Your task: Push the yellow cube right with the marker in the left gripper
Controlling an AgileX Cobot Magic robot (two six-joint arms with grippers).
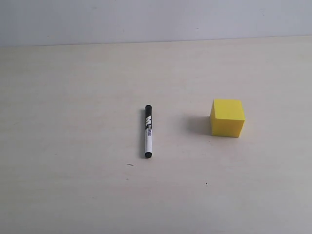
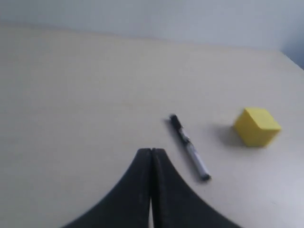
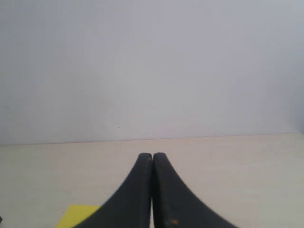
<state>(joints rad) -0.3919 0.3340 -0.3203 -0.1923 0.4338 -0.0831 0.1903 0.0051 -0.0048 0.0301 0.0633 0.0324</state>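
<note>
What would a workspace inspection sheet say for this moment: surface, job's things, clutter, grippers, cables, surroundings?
Surface: pale wood-grain table, bare around the two items.
Job's things: marker lies flat on the table, held by nothing; yellow cube sits to its right in the exterior view, apart from it.
Clutter: two tiny dark specks only.
Grippers: left gripper jaws shut and empty, short of the marker; right gripper jaws shut and empty; neither appears in the exterior view.
Cables: nothing seen.
Surroundings: plain pale wall behind the table.
</note>
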